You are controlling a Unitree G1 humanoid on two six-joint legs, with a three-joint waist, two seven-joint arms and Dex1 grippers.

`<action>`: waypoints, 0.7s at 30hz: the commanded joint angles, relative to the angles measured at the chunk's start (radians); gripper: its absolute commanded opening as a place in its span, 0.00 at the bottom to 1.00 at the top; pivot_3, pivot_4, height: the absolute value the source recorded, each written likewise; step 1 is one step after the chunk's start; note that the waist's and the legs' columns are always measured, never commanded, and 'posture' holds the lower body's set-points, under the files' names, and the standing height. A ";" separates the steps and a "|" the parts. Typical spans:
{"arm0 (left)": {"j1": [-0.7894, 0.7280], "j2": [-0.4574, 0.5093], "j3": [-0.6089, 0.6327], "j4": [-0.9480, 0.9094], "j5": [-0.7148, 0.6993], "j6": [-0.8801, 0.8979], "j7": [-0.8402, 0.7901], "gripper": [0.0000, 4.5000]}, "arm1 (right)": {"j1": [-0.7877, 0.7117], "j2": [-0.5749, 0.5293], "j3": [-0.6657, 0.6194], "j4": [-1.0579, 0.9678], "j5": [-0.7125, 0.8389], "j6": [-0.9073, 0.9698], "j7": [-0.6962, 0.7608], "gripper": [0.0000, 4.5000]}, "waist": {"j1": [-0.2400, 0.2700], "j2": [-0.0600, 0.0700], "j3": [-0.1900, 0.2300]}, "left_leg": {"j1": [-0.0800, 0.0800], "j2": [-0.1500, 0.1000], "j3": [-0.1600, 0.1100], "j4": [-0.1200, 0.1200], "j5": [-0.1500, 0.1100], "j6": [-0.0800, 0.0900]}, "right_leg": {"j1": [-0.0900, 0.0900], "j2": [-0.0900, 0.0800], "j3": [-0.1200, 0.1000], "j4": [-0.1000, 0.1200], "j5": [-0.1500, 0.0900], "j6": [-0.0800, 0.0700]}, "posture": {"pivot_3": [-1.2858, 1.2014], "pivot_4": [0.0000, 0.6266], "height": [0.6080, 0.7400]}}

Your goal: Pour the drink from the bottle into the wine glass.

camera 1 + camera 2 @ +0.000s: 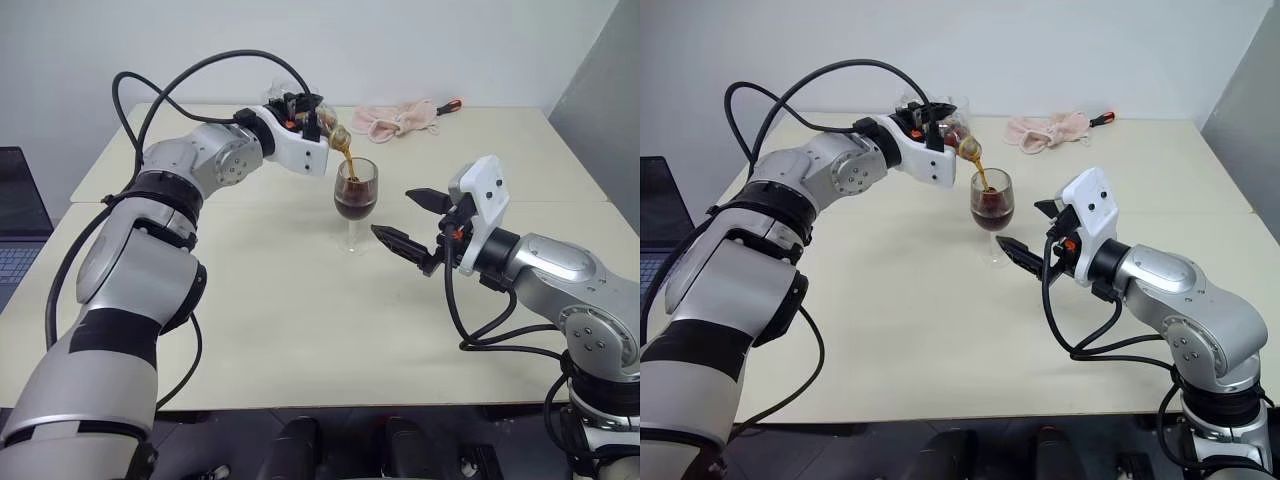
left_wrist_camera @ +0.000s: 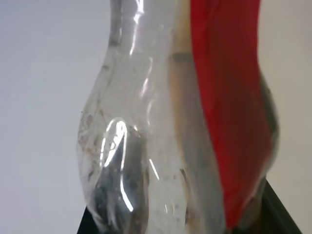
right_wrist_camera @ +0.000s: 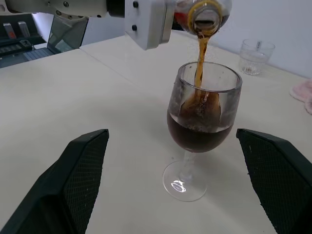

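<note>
The left gripper (image 1: 305, 115) is clamping the bottle (image 1: 325, 125) tipped over above the wine glass (image 1: 355, 200), and the drink (image 3: 199, 127) is running in a thin brown stream from the bottle's mouth into the bowl. The glass is standing upright near the middle of the table (image 1: 300, 330), about half full. The right gripper (image 1: 418, 225) is waiting just beside the glass with its jaws wide apart, touching nothing.

To my eye, the risk is the stream missing the rim: the mouth is hovering near the bowl's far edge, so a small roll of the wrist could be sending cola down the outside. Pouring on too long could be overfilling the bowl. The open right fingers are sitting close to the stem, and a nudge there would be toppling a top-heavy glass.

The right wrist view is showing the stream landing inside the rim, the foam, and a clear tumbler (image 3: 256, 56) behind. The head views are showing a pink cloth (image 1: 400, 118) at the table's far edge. The left wrist view is giving the bottle's plastic and red label up close.
</note>
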 commanded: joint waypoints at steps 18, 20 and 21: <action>0.471 -0.122 0.769 -0.338 -0.914 0.668 -0.409 0.32 | -0.224 0.062 0.099 0.046 0.055 0.037 0.046 1.00 | -0.027 0.000 -0.001 | -0.001 0.001 -0.004 0.004 0.000 0.001 | 0.000 0.001 0.002 0.003 0.000 0.000 | 0.52 0.24 1.00; 0.542 -0.122 0.773 -0.384 -0.914 0.686 -0.391 0.32 | -0.245 0.090 0.132 0.063 0.039 0.046 0.031 1.00 | -0.026 0.000 -0.001 | -0.001 0.001 -0.004 0.004 0.000 0.001 | 0.000 0.001 0.002 0.003 0.000 0.000 | 0.52 0.24 1.00; 0.567 -0.123 0.774 -0.400 -0.915 0.698 -0.383 0.32 | -0.254 0.100 0.146 0.073 0.028 0.049 0.024 1.00 | -0.026 0.000 -0.001 | -0.001 0.001 -0.004 0.004 0.000 0.001 | 0.000 0.000 0.002 0.003 0.000 0.000 | 0.52 0.24 1.00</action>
